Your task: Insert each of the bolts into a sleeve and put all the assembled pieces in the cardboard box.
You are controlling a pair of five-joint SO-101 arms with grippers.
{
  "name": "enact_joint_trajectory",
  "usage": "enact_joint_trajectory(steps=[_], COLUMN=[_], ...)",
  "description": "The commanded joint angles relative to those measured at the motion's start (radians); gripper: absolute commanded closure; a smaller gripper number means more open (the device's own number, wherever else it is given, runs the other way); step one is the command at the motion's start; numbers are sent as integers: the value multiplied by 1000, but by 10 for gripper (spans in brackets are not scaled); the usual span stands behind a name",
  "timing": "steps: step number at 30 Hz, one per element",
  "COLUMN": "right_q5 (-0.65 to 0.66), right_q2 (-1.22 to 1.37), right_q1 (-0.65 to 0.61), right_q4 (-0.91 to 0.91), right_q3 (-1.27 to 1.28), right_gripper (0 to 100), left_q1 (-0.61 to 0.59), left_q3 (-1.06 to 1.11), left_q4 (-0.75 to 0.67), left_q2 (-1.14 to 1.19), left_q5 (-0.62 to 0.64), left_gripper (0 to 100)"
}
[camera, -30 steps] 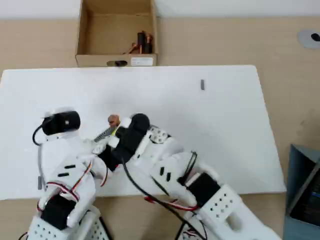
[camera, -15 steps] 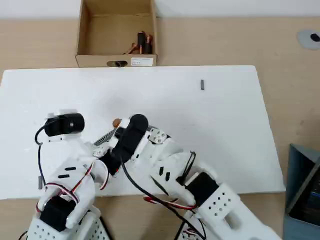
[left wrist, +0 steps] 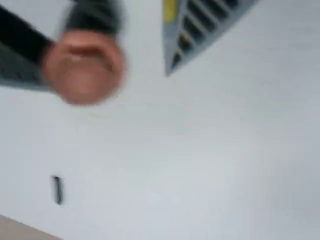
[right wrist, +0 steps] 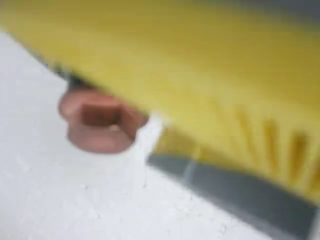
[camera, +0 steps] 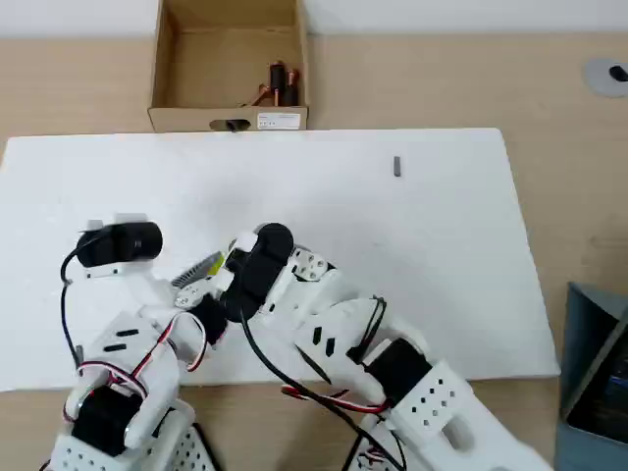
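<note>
Up close, we see the copper-headed bolt (right wrist: 100,122) just beside the right gripper (camera: 235,257), partly tucked under its yellow body, over the white board (camera: 442,275). The left gripper (camera: 203,269) sits close against the right one, and we cannot tell whether either is open or clamped on anything. One small grey strip lies alone on the board, well apart from both. Assembled pieces (camera: 280,83) rest in the cardboard box (camera: 211,64).

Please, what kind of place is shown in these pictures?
Probably a robot test bench: two small arms at a wooden table, a white mat, and a cardboard box with few parts.
</note>
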Motion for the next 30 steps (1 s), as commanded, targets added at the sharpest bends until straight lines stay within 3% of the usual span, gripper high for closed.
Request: enact_joint_trajectory(steps=[1,10,15,16,23,30], right_q5=[5,3,0,-2,-6,-163], right_q2=[-16,-16,-16,-16,-16,-7], right_q1=[-5,-5,2,16,157,323], right_q4=[-34,-32,-32,-32,-28,75], right_q3=[-73,-73,-74,-74,-88,-179], right_gripper=[989,989,989,989,989,989], left_q1=[-21,-38,-92,-110,-270,-397], left_q3=[-37,-123,-123,-123,-64,83], left_q4=[3,3,-2,-2,3,5], left_q2=[-4,-4,-5,-5,-5,-5], left_q5=[-21,-23,-26,-43,-249,-473], left_gripper=[721,741,964,1000,998,998])
